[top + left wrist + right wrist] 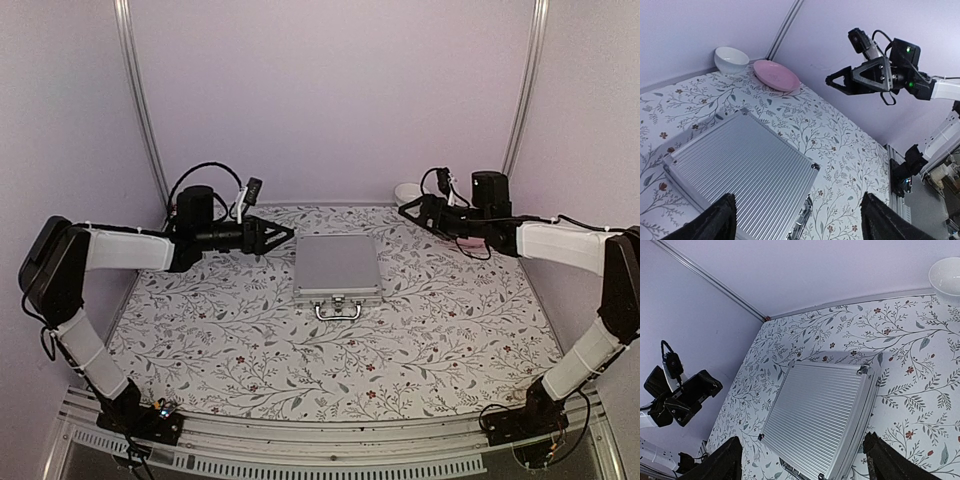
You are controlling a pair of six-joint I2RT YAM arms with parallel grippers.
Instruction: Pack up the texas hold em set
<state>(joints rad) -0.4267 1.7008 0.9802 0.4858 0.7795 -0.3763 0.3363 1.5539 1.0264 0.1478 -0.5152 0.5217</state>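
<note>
Left jaws, right jaws wide; shut case [337, 266] flat, table [450, 330] showing round every edge

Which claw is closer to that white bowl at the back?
The right. The right gripper hovers just on the near side of the white bowl at the back; the left gripper hangs on the other side of the closed silver case, well away.

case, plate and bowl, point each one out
case [337, 268]: top view, middle of the lid
plate [776, 75]: left wrist view, bare middle
bowl [730, 65]: left wrist view, outer wall
</note>
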